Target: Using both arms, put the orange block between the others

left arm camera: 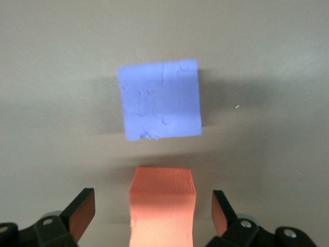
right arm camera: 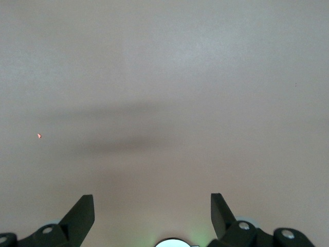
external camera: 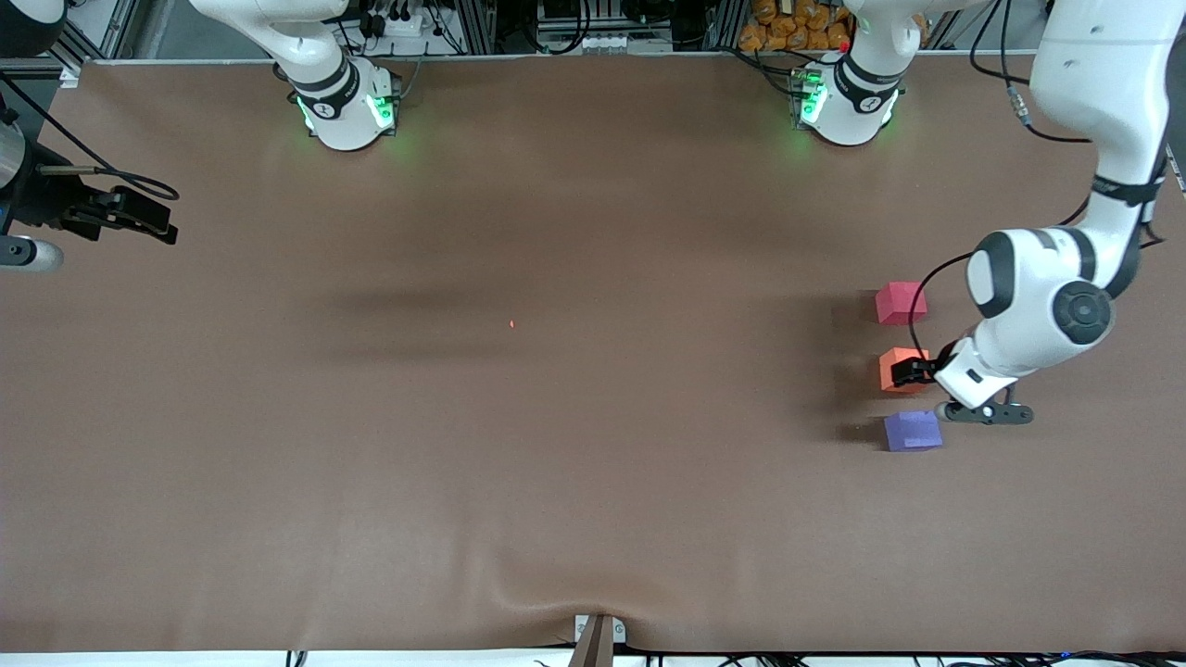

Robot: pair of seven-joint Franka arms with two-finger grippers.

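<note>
The orange block (external camera: pixel 895 370) rests on the brown table toward the left arm's end. It lies in a row between the red-pink cube (external camera: pixel 899 303), which is farther from the front camera, and the purple-blue cube (external camera: pixel 913 431), which is nearer. My left gripper (external camera: pixel 908 371) is low over the orange block. In the left wrist view this gripper (left arm camera: pixel 152 211) is open, and the orange block (left arm camera: pixel 162 203) stands between its fingers with a gap on each side. The purple-blue cube (left arm camera: pixel 159 99) lies just past it. My right gripper (external camera: pixel 139 218) waits open over the right arm's end of the table, and the right wrist view shows nothing in the right gripper (right arm camera: pixel 152 211).
A tiny red speck (external camera: pixel 511 323) lies on the brown cloth near the middle of the table, and the same speck (right arm camera: pixel 39 136) shows in the right wrist view. A clamp (external camera: pixel 598 635) sits at the table's front edge. Both arm bases stand along the back edge.
</note>
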